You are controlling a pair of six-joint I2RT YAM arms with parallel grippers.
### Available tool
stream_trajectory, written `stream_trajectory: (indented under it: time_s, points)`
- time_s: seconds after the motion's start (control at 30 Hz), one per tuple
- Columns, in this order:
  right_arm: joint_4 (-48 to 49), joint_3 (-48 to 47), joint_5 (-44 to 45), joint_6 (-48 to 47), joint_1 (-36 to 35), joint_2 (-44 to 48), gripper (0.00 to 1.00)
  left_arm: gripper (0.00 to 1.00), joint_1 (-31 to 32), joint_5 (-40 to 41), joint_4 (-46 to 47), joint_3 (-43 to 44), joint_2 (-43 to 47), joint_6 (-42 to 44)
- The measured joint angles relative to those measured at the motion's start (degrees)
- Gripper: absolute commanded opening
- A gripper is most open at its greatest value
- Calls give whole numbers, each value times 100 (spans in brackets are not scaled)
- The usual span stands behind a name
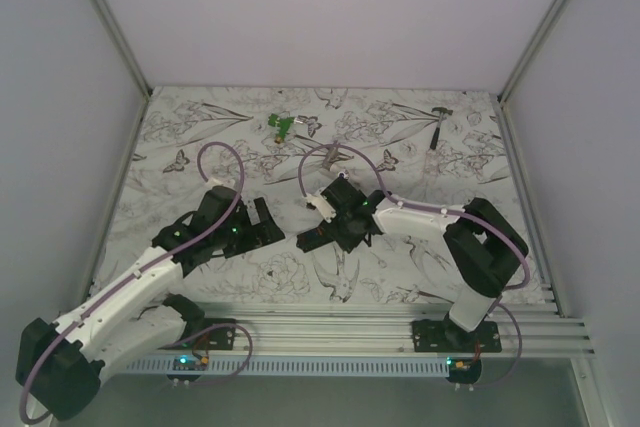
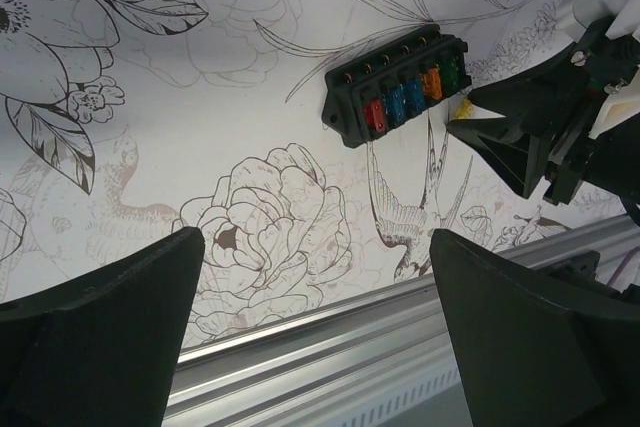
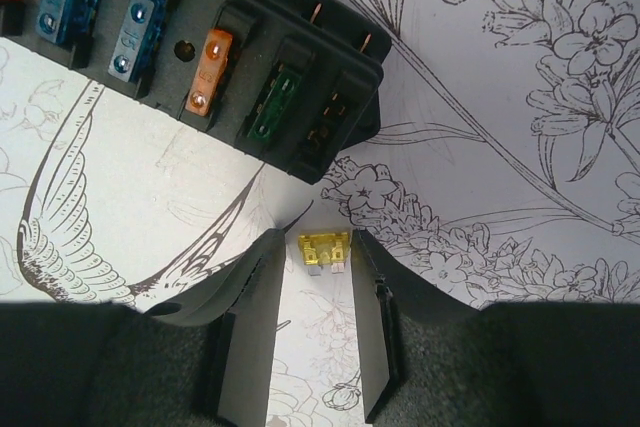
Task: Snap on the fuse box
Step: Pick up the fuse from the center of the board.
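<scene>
Line-drawn flowers, butterflies and birds patterned the tablecloth (image 1: 200,137) over the work surface. Plain white walls enclosed it, and an aluminium rail (image 1: 340,332) along the near edge carried both arm bases.

**Left pincer** (image 2: 315,337): its two broad black fingers (image 2: 100,337) stood wide apart. Only cloth and rail showed in the gap between them.

**Green clip-like piece** (image 1: 283,125): it lay well beyond the left pincer, near the far edge of the cloth.

**Fuse box** (image 2: 395,97): this black rectangular housing lay face up on the cloth, ahead of the left pincer and a little to its right, clear of those fingers. Seen from above, it sat between the two pincers, which pointed toward each other. Its face held a row of blade fuses, running away from the left pincer toward the right one: red (image 2: 375,115), two blue, orange (image 3: 205,72) and green (image 3: 275,107).

**Right pincer** (image 3: 315,242): its tips stood just beside the green-fuse end of the box without touching it. The jaws were drawn in narrowly on either side of a yellow blade fuse (image 3: 325,250), whose metal blades pointed back toward the wrist. The fuse met one pad, and a sliver of cloth showed beside the other. Whether the fuse was clamped or merely bracketed could not be told.

**Grey hammer-shaped tool** (image 1: 437,127): it lay far beyond the right pincer and to its right, near the far corner.
</scene>
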State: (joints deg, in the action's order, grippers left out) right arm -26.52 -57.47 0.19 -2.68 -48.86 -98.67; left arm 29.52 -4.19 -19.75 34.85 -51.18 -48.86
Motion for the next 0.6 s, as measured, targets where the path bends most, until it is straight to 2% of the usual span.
stream_trajectory:
  time_s: [0.37,0.6]
  points:
    - [17,-74,-129,-114,74,-76,32,100,0,-17,0,0,-74,0]
    - [15,-76,-140,-118,74,-76,35,99,0,-46,0,0,-140,0]
